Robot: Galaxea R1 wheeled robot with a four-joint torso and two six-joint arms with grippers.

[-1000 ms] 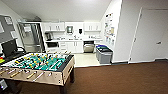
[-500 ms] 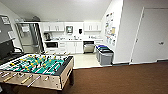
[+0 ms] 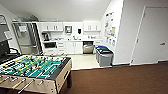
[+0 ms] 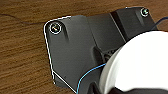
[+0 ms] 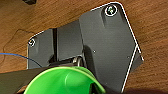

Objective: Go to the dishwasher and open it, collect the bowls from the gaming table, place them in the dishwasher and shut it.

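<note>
The dishwasher (image 3: 88,47), steel-fronted and partly open, sits between white cabinets (image 3: 74,47).

Your dishwasher (image 3: 88,47) sits far ahead in the kitchen nook, built in under the counter between white cabinets, its stainless-steel front tilted out from the cabinet fronts beside it. Close to the left wrist camera you have a white bowl (image 4: 140,67), smooth and round, its pale curved wall held over the brown wood-grain floor. Close to the right wrist camera you have a bright green bowl (image 5: 65,80), its rim and hollow inside turned toward the lens, also above that wooden floor.
</note>
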